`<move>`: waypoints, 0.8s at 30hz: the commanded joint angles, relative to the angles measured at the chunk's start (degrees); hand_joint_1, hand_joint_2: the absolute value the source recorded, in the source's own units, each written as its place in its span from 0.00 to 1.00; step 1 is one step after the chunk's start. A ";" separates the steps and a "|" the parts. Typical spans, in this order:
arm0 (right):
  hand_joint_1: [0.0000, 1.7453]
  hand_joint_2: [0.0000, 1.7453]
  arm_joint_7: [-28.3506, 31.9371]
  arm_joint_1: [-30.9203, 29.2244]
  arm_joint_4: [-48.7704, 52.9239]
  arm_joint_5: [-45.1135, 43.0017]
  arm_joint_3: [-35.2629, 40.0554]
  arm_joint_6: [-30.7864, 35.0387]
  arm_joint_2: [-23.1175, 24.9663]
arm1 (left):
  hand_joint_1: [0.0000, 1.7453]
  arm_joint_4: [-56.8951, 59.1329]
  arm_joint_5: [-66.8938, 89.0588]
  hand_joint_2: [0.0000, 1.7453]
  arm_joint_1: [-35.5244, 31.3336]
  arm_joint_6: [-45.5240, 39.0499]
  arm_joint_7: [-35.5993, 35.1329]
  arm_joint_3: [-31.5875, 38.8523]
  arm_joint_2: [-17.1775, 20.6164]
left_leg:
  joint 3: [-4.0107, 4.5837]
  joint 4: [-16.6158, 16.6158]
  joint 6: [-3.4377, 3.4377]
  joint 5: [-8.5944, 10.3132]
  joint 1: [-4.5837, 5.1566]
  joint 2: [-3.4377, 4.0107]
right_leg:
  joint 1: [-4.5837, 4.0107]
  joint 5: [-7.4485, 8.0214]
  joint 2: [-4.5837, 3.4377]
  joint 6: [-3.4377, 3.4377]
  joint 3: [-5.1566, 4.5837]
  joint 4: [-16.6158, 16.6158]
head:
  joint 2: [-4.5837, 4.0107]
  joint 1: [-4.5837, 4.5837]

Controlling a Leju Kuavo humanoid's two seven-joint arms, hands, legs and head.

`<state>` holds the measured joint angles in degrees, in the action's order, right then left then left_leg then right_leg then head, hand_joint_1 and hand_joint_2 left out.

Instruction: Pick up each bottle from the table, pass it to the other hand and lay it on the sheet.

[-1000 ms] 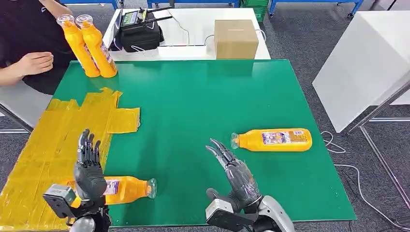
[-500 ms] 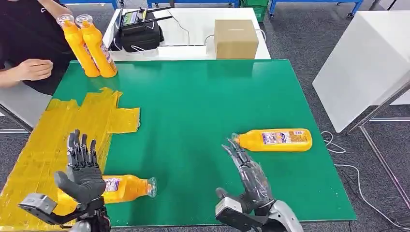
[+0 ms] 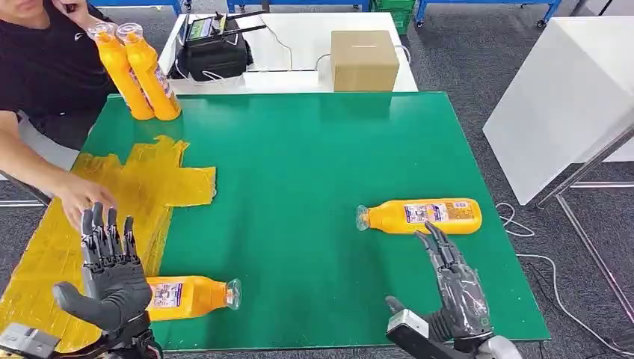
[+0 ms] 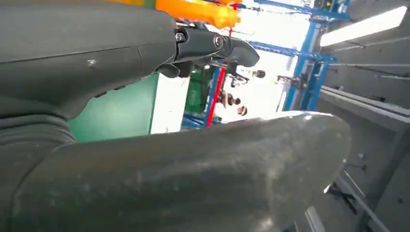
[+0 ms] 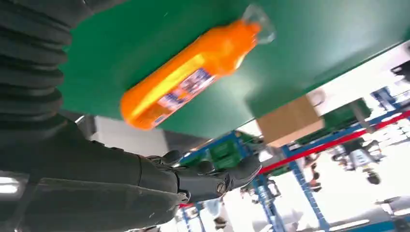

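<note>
Head view is showing the robot's left hand (image 3: 112,278) hovering at the near left corner of the green surface (image 3: 299,164), fingers spread and pointing away, holding nothing. Just right of it, an orange plastic bottle with a clear cap and a printed label (image 3: 187,295) is lying on its side, cap pointing right, its base end hidden behind the hand near the edge of the crumpled yellow sheet (image 3: 112,194) that is covering the left side of the surface. A person's hand (image 3: 84,198) is reaching over that sheet, just beyond the robot's fingertips.

The robot's right hand (image 3: 457,288) is hovering at the near right, fingers spread and extended, empty. Just beyond its fingertips, a second orange bottle (image 3: 422,216) is lying on its side with the cap pointing left; the right wrist view is showing the same bottle (image 5: 188,77) flat on the green, apart from the fingers (image 5: 212,176).

At the far left corner, two upright orange bottles (image 3: 138,71) are standing side by side, touching. Beyond the far edge, a brown cardboard box (image 3: 364,60) and a black device (image 3: 213,48) are sitting on a white table (image 3: 299,52).
</note>
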<state>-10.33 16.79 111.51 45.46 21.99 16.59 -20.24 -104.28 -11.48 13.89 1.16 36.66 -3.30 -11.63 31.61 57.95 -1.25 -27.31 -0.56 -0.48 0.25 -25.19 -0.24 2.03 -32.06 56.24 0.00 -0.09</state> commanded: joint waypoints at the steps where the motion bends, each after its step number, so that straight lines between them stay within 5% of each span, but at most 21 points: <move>1: 0.00 1.00 0.47 3.66 -0.73 0.21 -17.64 -4.49 -1.25 | 0.00 -5.09 3.31 0.00 1.04 0.09 -0.21 -6.25 2.30 | 0.02 0.01 -0.02 -0.01 0.04 -0.09 | 0.03 -0.03 0.12 0.02 0.03 0.00 | 0.00 0.02; 5: 0.00 1.00 2.15 3.72 -5.21 3.06 -23.32 -9.49 -0.28 | 0.00 -3.44 3.67 0.00 0.56 -0.24 -0.90 -7.31 2.94 | -0.10 -0.08 -0.01 -0.01 0.03 -0.09 | 0.06 -0.03 0.15 0.00 0.18 -0.09 | 0.00 0.00; 10: 0.00 1.00 0.87 -6.23 -18.15 4.94 -23.77 -14.94 -2.17 | 0.00 -0.95 2.65 0.00 -1.71 2.20 -1.65 -7.31 3.08 | -0.11 -0.08 -0.03 -0.01 0.03 0.14 | 0.09 0.09 -0.10 -0.01 0.14 -0.15 | 0.00 0.00; 24: 0.00 1.00 -1.88 -24.58 -38.14 12.66 -15.58 -16.86 2.25 | 0.00 0.72 1.82 0.00 -5.30 3.69 -4.70 -9.07 3.10 | -0.25 -0.09 -0.02 0.00 0.04 0.38 | 0.08 0.14 -0.32 0.02 0.19 -0.11 | 0.00 0.02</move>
<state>-10.08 4.04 88.49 54.64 0.63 0.11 -22.45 -107.38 -9.20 11.97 4.79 33.90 -10.49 -10.16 31.57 57.98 -1.31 -27.30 -0.49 -0.36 0.36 -25.13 -0.34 2.10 -31.97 56.27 0.00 -0.07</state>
